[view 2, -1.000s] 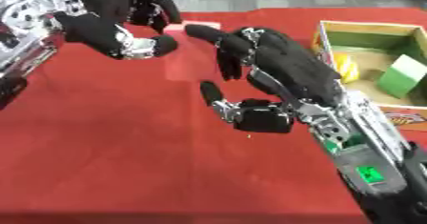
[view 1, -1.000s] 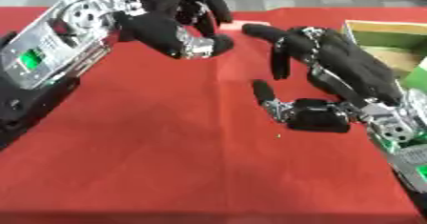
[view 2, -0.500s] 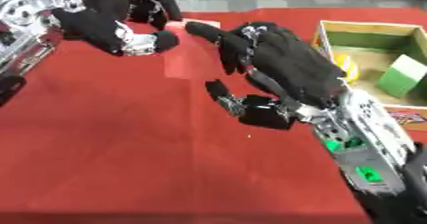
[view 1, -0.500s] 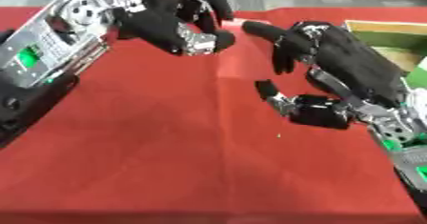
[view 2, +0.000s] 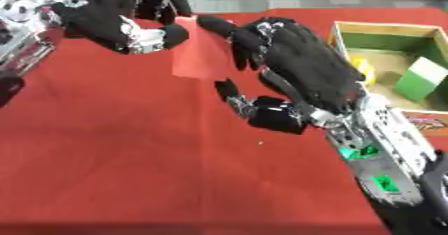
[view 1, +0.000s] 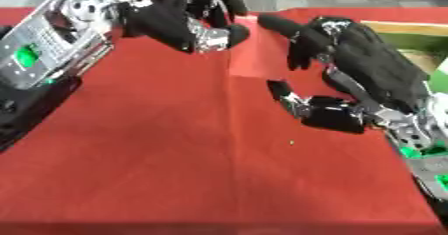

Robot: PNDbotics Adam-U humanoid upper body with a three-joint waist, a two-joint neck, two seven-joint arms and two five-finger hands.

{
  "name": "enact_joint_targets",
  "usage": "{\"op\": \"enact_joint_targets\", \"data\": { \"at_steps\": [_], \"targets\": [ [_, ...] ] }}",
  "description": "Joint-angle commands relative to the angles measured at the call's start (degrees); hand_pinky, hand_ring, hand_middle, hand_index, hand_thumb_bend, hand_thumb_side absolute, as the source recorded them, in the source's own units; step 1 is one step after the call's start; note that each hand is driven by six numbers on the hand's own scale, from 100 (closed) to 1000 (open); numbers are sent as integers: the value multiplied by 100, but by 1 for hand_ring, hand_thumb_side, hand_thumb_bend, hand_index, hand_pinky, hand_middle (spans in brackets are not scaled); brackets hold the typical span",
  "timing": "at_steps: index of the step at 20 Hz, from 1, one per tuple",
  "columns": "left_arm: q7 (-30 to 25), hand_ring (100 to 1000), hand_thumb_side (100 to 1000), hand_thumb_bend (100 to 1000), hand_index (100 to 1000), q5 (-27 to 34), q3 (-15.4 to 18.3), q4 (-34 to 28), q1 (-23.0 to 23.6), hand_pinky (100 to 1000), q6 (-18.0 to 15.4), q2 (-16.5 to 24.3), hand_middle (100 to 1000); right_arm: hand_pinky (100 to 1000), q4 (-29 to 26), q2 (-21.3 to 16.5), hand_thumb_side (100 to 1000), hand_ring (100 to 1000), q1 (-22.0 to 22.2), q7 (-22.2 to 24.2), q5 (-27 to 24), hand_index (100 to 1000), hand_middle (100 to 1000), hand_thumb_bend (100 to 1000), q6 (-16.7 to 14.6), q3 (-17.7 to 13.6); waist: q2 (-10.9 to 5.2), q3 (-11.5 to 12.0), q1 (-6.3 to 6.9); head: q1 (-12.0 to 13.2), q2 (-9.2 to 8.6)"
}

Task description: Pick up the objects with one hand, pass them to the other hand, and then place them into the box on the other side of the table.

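Box [view 2: 385,31] sits at right edge of the right eye view, upper half: tan wooden walls, green on the inside, tan floor. It holds a green block [view 2: 420,78] leaning near its right side and a small yellow item [view 2: 360,72] by the left wall; what the yellow item is, cannot tell. In the left eye view only a sliver of the box rim shows at the far right. A flat red square sheet is visible between the hands, held at the left hand's fingertips.

Red tablecloth [view 1: 157,154] covers most of both frames, with a fold line running down the middle.

Left arm [view 1: 52,49] enters from upper left, silver and black with a green spot on the forearm. Left hand [view 1: 188,21] at top centre, palm turned down and toward the right hand, fingers curled inward at the top edge, thumb tip pointing right. Whether anything is inside the curl, cannot tell.

Right arm [view 2: 385,154] comes from lower right, with green marks near the wrist. Right hand [view 2: 293,61] in the centre-right, back of hand up, index finger stretched out, the other fingers bent down, reaching toward the left hand, thumb hanging below the fingers, well above the cloth. Fingertips of the two hands are near each other, a narrow gap with the red sheet between them.
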Motion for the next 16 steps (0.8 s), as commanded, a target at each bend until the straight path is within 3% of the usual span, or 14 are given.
{"op": "enact_joint_targets", "data": {
  "at_steps": [1, 6, 16],
  "targets": [
    [-4, 555, 158, 100, 584, 125, 138, -330, -226, 754, -30, -12, 448, 642, 58, -45, 165, 400, -13, 8, 127, 964, 437, 156, 50, -46, -171, 1, 83, -5, -14],
    [5, 555, 159, 100, 585, 150, 142, -357, -244, 754, -17, -30, 449, 634, 58, -28, 150, 389, -12, -88, 113, 925, 418, 112, 114, -63, -175, 1, 89, -13, -14],
    [-20, 563, 179, 100, 601, 177, 14, -262, -207, 755, 54, -74, 460, 617, 58, -18, 100, 362, 19, -315, -374, 691, 372, 100, 458, -65, -163, -16, 91, -11, -14]
  ]
}}
